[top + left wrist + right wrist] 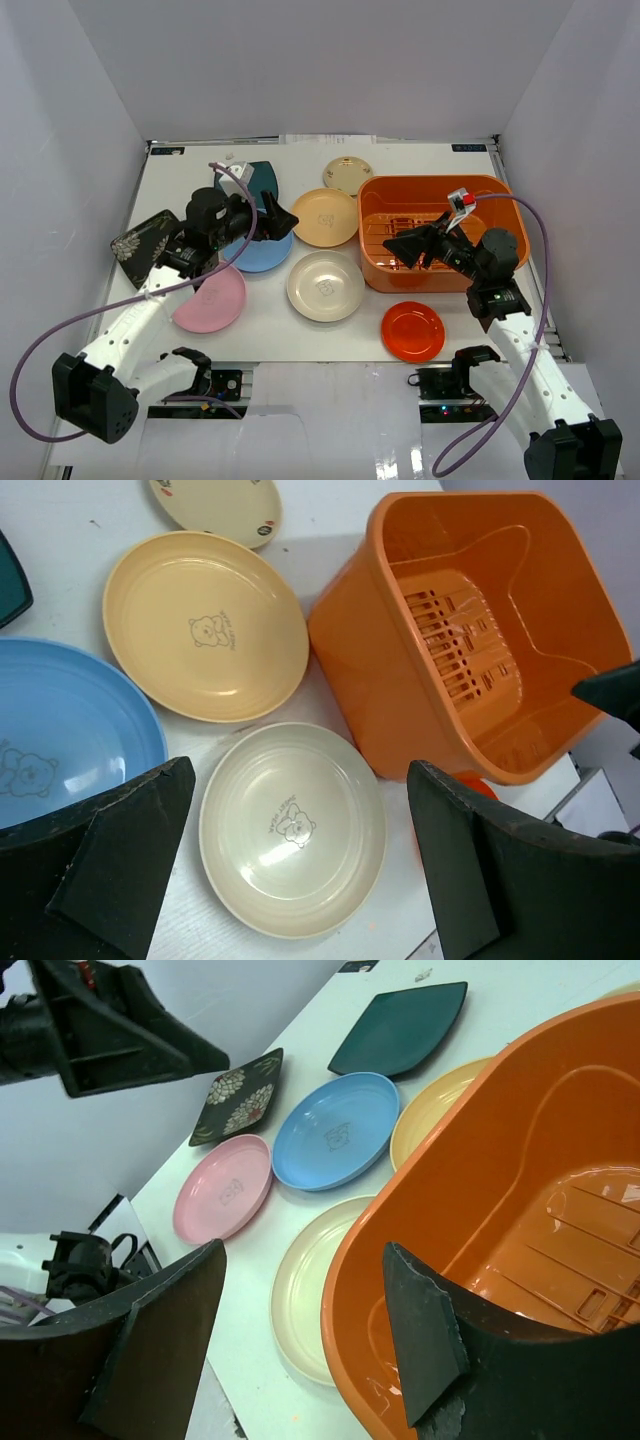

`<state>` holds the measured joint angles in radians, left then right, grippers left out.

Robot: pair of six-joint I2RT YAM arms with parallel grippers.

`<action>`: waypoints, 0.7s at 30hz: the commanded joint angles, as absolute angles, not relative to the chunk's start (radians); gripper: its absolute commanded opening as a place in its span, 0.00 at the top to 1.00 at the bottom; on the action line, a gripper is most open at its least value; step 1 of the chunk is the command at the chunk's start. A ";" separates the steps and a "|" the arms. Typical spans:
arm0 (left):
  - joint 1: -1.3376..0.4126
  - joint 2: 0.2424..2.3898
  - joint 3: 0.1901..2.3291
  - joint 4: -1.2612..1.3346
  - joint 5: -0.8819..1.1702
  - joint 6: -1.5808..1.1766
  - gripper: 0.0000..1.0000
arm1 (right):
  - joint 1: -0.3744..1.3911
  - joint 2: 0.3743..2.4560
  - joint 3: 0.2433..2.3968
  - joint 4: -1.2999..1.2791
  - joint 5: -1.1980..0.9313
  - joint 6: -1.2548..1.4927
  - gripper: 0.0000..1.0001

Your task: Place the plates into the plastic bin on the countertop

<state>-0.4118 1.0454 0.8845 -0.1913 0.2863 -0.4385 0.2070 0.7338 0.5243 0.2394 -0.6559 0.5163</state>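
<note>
The orange plastic bin (372, 270) stands at the right of the white countertop (270, 330) with no plate in it. Left of it lie the tan (325, 217), cream (325, 285), blue (258, 250), pink (210, 300), small beige (348, 175), dark teal (262, 180) and black floral (143, 243) plates; the red-orange (413, 331) plate is in front of the bin. My left gripper (280, 218) is open and empty, held above the blue plate's right edge; its wrist view shows the cream plate (292, 830) between the jaws. My right gripper (400, 245) is open and empty, over the bin's left rim (400, 1220).
Pale grey walls close in the countertop on three sides. The left arm's purple cable (40, 350) loops off the left edge, the right arm's (535, 330) off the right. Both arm bases stand at the near edge.
</note>
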 commanded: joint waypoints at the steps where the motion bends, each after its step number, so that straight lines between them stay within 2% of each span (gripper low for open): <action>1: -0.413 1.083 0.972 -0.225 0.226 -0.422 0.02 | 0.222 0.713 0.505 0.305 -0.649 0.514 0.30; 5: -0.413 1.141 1.037 -0.232 0.160 -0.407 0.02 | 0.232 0.707 0.497 0.318 -0.650 0.520 0.31; 9: -0.385 1.280 1.100 -0.221 -0.021 -0.403 0.02 | 0.244 0.701 0.477 0.336 -0.658 0.526 0.32; 14: -0.168 1.455 1.146 -0.155 0.234 -0.609 0.02 | 0.250 0.681 0.469 0.312 -0.687 0.523 0.32; 21: 0.009 1.695 1.242 -0.138 0.200 -0.658 0.02 | 0.253 0.629 0.459 0.239 -0.696 0.477 0.33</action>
